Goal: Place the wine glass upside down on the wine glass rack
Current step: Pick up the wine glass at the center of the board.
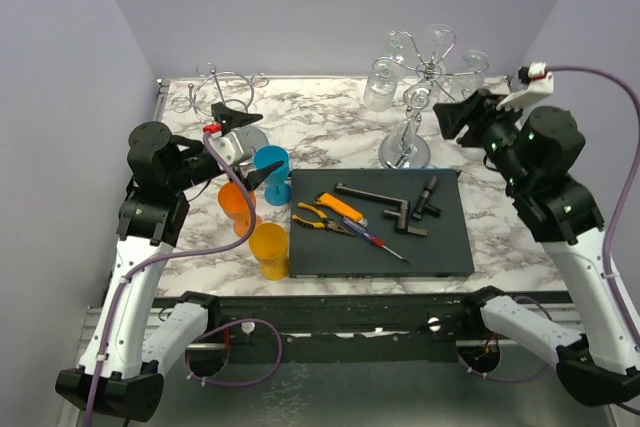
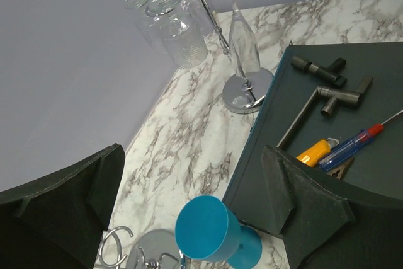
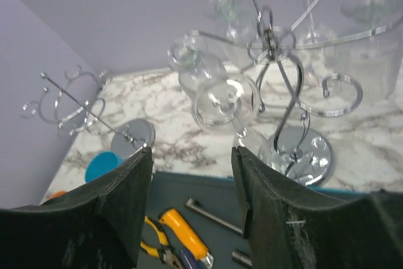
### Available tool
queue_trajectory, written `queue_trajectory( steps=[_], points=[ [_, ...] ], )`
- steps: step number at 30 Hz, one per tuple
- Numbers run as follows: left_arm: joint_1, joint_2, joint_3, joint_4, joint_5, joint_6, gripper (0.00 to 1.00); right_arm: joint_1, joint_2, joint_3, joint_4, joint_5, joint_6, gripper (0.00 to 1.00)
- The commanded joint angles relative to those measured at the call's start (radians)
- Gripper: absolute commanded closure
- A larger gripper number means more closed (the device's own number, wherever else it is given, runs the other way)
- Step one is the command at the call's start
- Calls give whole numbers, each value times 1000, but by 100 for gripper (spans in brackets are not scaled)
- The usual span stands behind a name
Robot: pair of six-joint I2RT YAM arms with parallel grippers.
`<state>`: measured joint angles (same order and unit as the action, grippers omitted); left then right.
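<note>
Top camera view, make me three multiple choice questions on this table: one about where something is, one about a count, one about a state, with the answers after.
1. Where does the blue cup stand?
A) on the dark mat
B) on the marble table, left of the mat
C) at the table's far right edge

2. How many coloured cups are there?
A) two
B) five
C) three

3. How are the left fingers set?
A) wide open, holding nothing
B) shut on the blue cup
C) shut on a wrench

Answers:
1 B, the cup sits on marble beside the mat's left edge.
2 C, there is the blue cup, an orange cup and a yellow cup.
3 A, the left wrist view shows both fingers far apart, gripping nothing.
</note>
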<state>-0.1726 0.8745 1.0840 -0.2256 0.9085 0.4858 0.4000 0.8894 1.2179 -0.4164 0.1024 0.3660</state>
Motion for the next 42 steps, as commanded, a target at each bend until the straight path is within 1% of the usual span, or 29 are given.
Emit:
queue_trajectory(
  steps=[1, 4, 8, 10, 13, 14, 16, 19, 23, 25, 27, 30, 34, 39, 42],
  points=[
    [-5, -8, -5, 6, 1, -54, 1, 0, 154, 254, -211, 53, -19, 42],
    [-5, -2, -4, -28, -28, -76, 1, 0, 228, 364, -243, 33, -38, 41],
    [-6, 20, -7, -92, -67, -92, 1, 0, 290, 456, -267, 14, -42, 37],
    [-5, 34, -2, -104, -93, -112, 1, 0, 317, 483, -269, -33, -40, 36],
    [-5, 60, 19, -126, -145, -159, 1, 5, 376, 503, -273, -170, -29, 36],
    [-5, 66, 26, -137, -156, -171, 1, 23, 396, 511, -279, -181, -26, 36],
    [-5, 72, 33, -155, -182, -190, 1, 105, 435, 516, -280, -144, -39, 35],
    [-5, 76, 49, -175, -231, -231, 1, 243, 501, 562, -301, -18, -65, 33],
    [-5, 99, 111, -224, -368, -335, 1, 316, 581, 617, -304, -18, -58, 33],
    [-3, 104, 138, -258, -453, -364, 1, 353, 629, 638, -300, -15, -58, 33],
    [1, 96, 141, -272, -507, -371, 1, 392, 684, 664, -307, -9, -62, 33],
    [4, 72, 134, -286, -557, -383, 1, 431, 760, 693, -320, -7, -61, 33],
    [5, 51, 141, -321, -583, -409, 1, 482, 834, 678, -310, 7, -52, 33],
    [5, 39, 155, -343, -585, -438, 1, 494, 886, 619, -255, -1, -19, 33],
    [5, 40, 165, -346, -590, -455, 1, 495, 942, 630, -251, 2, -16, 33]
  ],
)
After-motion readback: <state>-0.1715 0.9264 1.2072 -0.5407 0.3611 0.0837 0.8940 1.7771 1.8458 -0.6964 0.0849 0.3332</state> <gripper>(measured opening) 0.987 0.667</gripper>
